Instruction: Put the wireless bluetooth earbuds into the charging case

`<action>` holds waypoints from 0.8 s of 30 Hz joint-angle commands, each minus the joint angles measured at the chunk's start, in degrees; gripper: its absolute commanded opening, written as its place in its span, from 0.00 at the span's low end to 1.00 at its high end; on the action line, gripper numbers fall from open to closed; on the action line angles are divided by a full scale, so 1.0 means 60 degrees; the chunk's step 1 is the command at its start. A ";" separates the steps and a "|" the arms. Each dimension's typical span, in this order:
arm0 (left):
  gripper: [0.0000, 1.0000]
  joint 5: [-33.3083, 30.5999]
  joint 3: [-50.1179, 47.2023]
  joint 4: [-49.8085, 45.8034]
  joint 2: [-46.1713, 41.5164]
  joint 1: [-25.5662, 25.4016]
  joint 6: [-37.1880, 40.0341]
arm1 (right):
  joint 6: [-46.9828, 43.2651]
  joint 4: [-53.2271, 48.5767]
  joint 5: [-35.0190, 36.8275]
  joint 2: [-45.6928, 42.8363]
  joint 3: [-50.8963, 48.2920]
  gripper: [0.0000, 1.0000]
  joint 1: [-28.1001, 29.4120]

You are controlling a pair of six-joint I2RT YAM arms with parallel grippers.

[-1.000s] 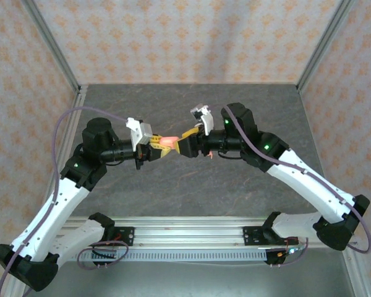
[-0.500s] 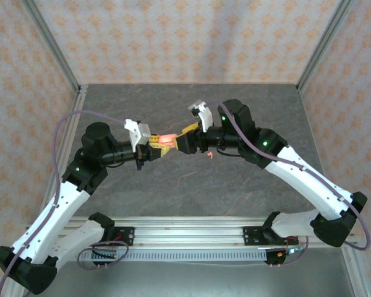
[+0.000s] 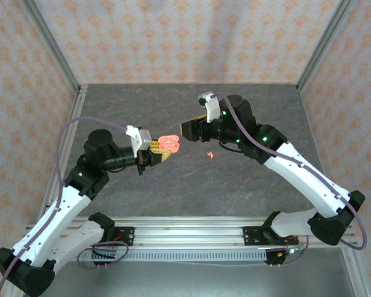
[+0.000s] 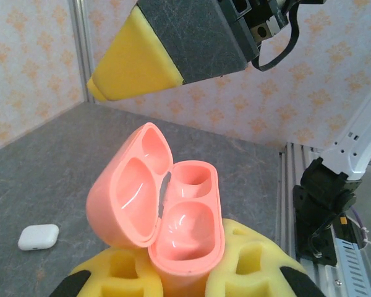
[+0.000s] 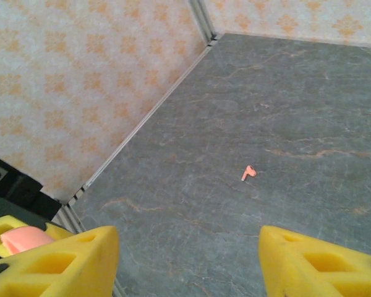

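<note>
From above, the left gripper holds an open coral case over the grey table, its fingers drawn narrow on the lower end of the case. The right gripper hangs just beside the case, on its right, apart from it. One coral earbud lies on the table under the right arm, well apart from the case.

At the left wrist, the case stands upright between two yellow pads. Its lid is swung open to the left, and both wells in the body face the camera, smooth and coral inside. One yellow-tipped finger of the right gripper crosses the top of the view above the case, not touching it. A white case, shut, lies on the table at lower left.

At the right wrist, the two yellow fingers stand wide apart, with bare table between them. The earbud lies alone on the table beyond them. A coral patch shows beside the left-hand finger; whether it is the case cannot be told.
</note>
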 commanded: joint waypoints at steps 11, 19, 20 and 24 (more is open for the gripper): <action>0.00 -0.1700 0.0016 -0.1848 -0.1217 0.0193 0.0932 | 0.3053 -0.1117 0.1183 0.1853 0.0360 0.58 -0.1168; 0.00 -0.2113 -0.0014 -0.2416 -0.1966 0.0237 0.0975 | 0.3064 -0.2003 0.1358 0.5973 0.3403 0.54 -0.0464; 0.00 -0.2123 -0.0010 -0.2460 -0.1999 0.0237 0.0968 | 0.3187 -0.2208 0.1352 0.6495 0.3905 0.54 -0.0411; 0.00 -0.2151 -0.0011 -0.2665 -0.2131 0.0252 0.1000 | 0.3430 -0.3338 0.1474 0.8913 0.6572 0.54 -0.0012</action>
